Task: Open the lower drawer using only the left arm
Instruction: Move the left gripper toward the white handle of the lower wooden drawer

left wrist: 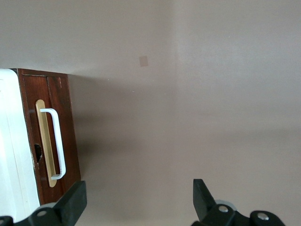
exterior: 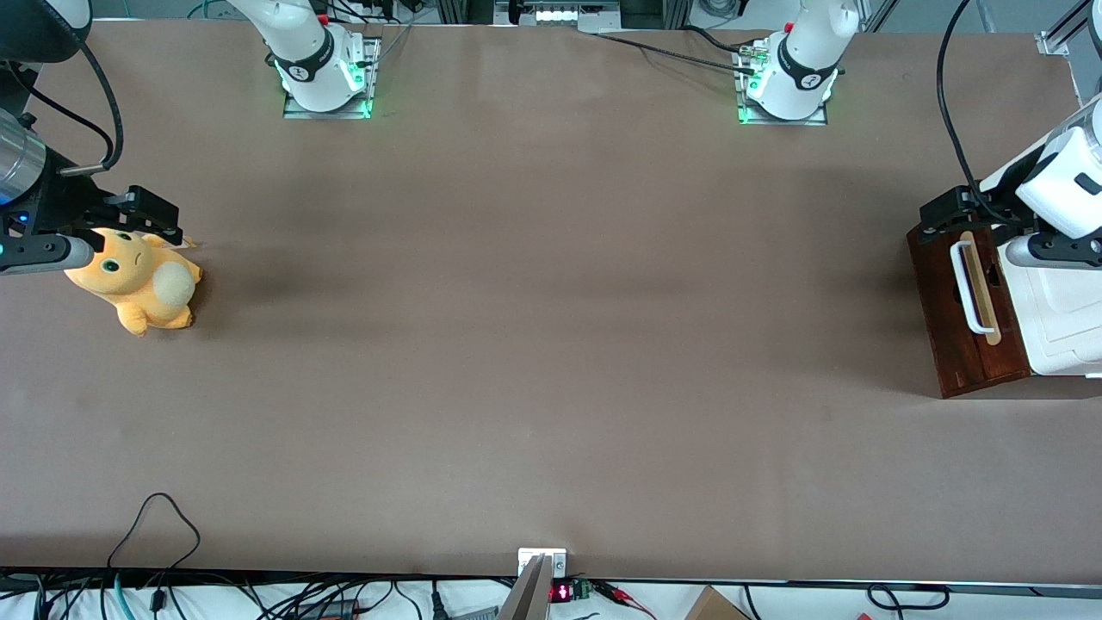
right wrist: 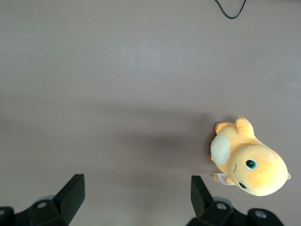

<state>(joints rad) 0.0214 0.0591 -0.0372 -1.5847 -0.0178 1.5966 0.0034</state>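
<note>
The lower drawer point(exterior: 956, 319) stands at the working arm's end of the table, a dark reddish-brown front with a white loop handle point(exterior: 966, 288) on a pale strip. None of its pale inside shows. My left gripper point(exterior: 950, 213) hangs above the end of the drawer front that is farther from the front camera. In the left wrist view the drawer point(left wrist: 49, 94) and its handle point(left wrist: 59, 141) lie beside the gripper point(left wrist: 139, 197). The gripper is open wide, with only bare table between the black fingertips point(left wrist: 75, 200). It touches neither handle nor drawer.
A white moulded top panel point(exterior: 1063, 319) covers the drawer unit. An orange plush toy point(exterior: 142, 284) lies toward the parked arm's end of the table. A thin black cable point(exterior: 155, 517) loops near the table's front edge. Two arm bases point(exterior: 788, 86) stand along the back edge.
</note>
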